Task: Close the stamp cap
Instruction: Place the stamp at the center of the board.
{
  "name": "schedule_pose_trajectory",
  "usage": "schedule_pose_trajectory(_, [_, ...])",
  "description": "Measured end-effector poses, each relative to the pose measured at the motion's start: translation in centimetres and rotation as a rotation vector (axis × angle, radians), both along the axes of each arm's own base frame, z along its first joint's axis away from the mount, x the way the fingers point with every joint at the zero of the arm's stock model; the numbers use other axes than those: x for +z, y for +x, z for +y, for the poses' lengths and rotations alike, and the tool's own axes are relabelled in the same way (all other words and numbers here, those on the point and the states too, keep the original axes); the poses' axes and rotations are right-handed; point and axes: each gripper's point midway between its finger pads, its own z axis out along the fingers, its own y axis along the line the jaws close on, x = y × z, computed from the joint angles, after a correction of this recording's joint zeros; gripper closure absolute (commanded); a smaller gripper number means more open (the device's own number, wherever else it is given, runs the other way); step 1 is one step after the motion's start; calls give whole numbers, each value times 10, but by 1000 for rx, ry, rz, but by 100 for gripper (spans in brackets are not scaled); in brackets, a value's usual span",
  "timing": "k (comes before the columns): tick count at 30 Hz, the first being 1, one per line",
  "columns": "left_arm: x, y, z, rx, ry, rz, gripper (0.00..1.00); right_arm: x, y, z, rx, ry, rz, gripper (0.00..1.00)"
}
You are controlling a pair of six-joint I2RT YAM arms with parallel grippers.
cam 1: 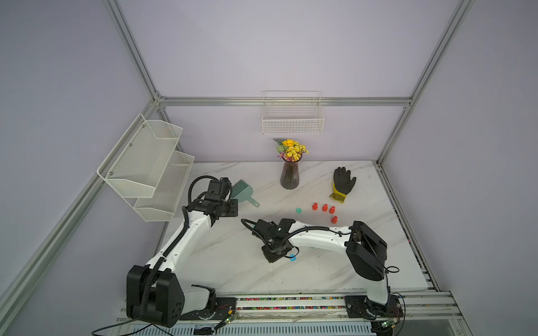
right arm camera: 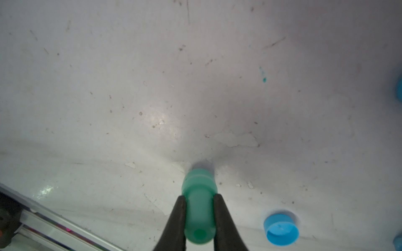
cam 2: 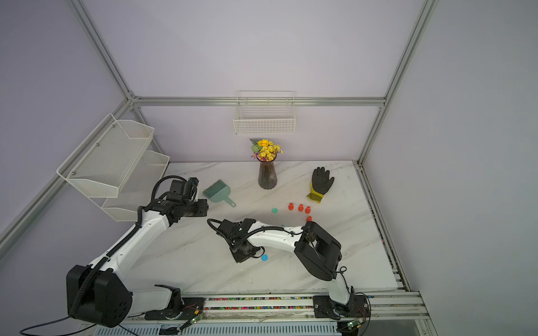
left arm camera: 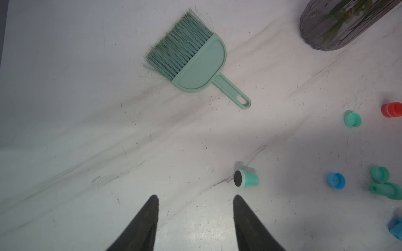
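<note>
Toward the table's (cam 1: 233, 261) near edge, a green stamp (right arm camera: 199, 208) is being clenched by the right gripper (right arm camera: 199, 196), a blue cap (right arm camera: 281, 230) just beside. Far left, the left gripper (left arm camera: 195, 196) is being held spread, empty, over bare marble.

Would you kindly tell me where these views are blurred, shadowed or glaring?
Right wrist view: the green stamp between the fingers is blurred, and a glare patch sits on the table. Left wrist view: the brush is sharp; a shadow darkens the table around the blue cap. Both top views: evenly lit, no hard shadows.
</note>
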Motion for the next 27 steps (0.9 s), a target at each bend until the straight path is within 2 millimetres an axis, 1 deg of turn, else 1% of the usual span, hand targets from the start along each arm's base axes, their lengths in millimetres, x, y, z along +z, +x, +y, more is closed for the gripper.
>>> schedule_pose_trajectory(4, [0,0,0,1,1,0,45,23,15,-22,-63,32,-20,100])
schedule_pose_trajectory(8, [0,0,0,1,1,1,44,47,39,-54,-154,53,-50,100])
schedule_pose_trajectory(10, [0,0,0,0,1,3,45,56,54,-78,-215,51,-66,100])
schedule_pose_trajectory(14, [-3,-1,0,0,3,12,45,68,87,-143,-360,31,-89,100])
schedule_pose_trajectory(16, [-4,-1,0,0,4,16,45,70,101,-175,-433,16,-98,100])
schedule_pose_trajectory(18, [-4,-1,0,1,4,17,45,67,112,-206,-496,-11,-99,100])
schedule_pose_trajectory(20, [-4,-1,0,1,4,17,45,62,118,-227,-527,-43,-98,100])
schedule_pose_trajectory(22, [-5,-1,0,0,3,18,45,54,120,-231,-520,-64,-86,100])
schedule_pose_trajectory(24, [-5,-1,0,-1,2,19,45,44,124,-227,-499,-82,-69,100])
schedule_pose_trajectory(27, [-5,1,-1,-1,1,20,45,24,137,-223,-475,-118,-53,98])
